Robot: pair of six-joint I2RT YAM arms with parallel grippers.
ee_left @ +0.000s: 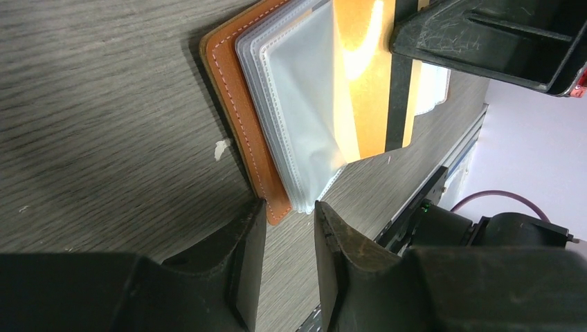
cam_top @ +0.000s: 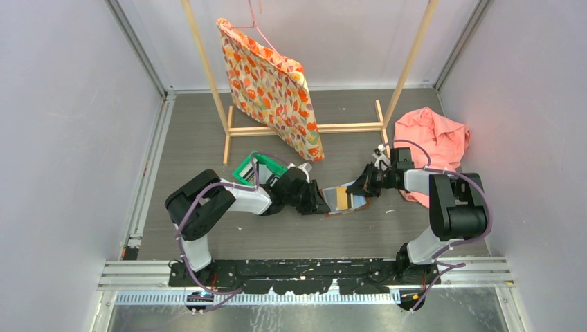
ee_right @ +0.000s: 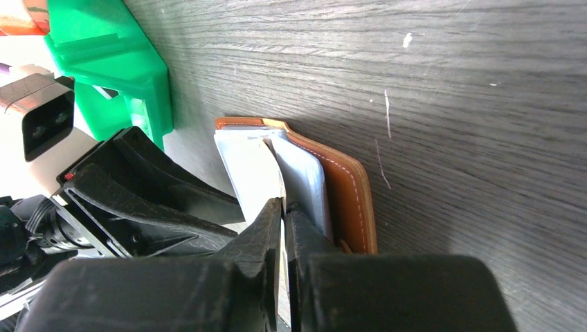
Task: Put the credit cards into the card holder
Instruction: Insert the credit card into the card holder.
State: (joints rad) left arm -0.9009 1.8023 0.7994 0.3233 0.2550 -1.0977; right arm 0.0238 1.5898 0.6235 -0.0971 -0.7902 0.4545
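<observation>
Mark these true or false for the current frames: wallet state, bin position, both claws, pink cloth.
1. The wallet lies open on the table. True.
2. The green bin sits to the right of the wallet. False: it is to the wallet's left, beside the left arm.
3. The left claw has a clear gap between its fingers. True.
4. The pink cloth hangs from the wooden rack. False: it lies on the table at the right, and a floral bag hangs from the rack.
5. The right claw is wide open. False: its fingers are nearly together at the wallet's clear sleeves.
</observation>
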